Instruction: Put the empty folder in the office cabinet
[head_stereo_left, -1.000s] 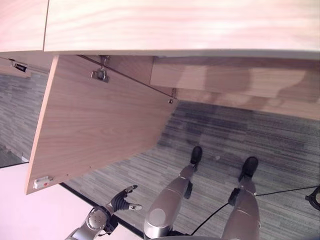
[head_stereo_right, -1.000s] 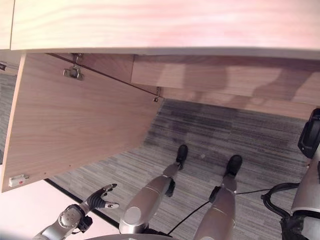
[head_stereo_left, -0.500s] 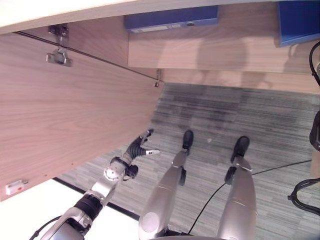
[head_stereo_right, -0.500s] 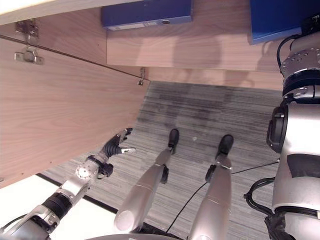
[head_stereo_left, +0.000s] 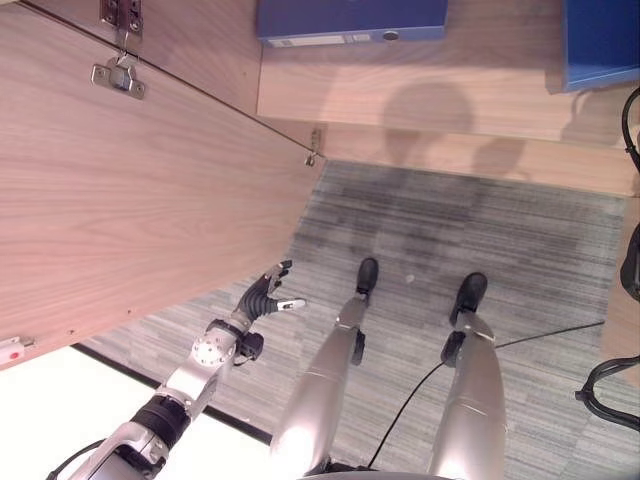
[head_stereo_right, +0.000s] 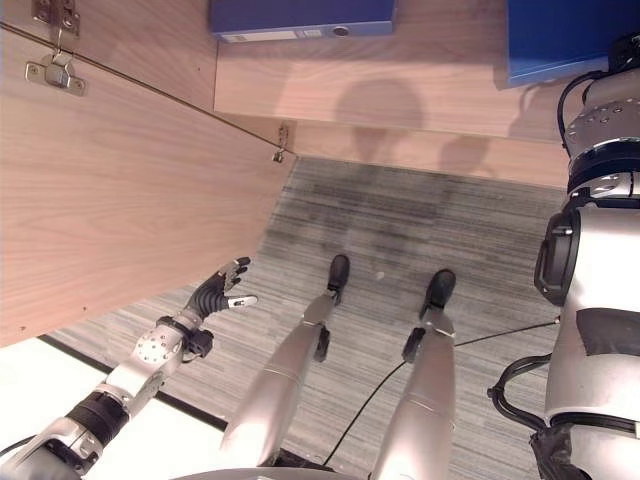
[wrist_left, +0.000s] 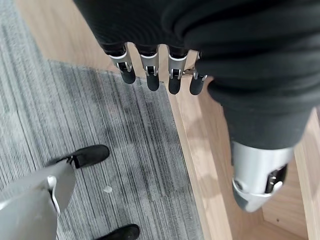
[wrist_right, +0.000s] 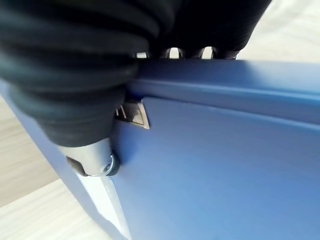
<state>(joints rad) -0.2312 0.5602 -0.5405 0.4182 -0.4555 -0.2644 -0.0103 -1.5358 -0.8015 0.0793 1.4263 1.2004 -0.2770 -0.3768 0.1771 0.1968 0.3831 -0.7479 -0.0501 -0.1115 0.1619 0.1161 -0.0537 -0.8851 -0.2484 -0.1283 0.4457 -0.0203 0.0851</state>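
Behind the blue folder (wrist_right: 215, 165), right hand's (wrist_right: 75, 85) fingers are mostly hidden.

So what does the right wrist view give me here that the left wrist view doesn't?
The right wrist view shows the right hand clamped on a blue folder, thumb on its face and fingers over its top edge, above light wood. The left wrist view shows the left hand with straight fingers holding nothing, beside the open cabinet door and above grey carpet. Both show a dark ribbed hand cover and pale wood.
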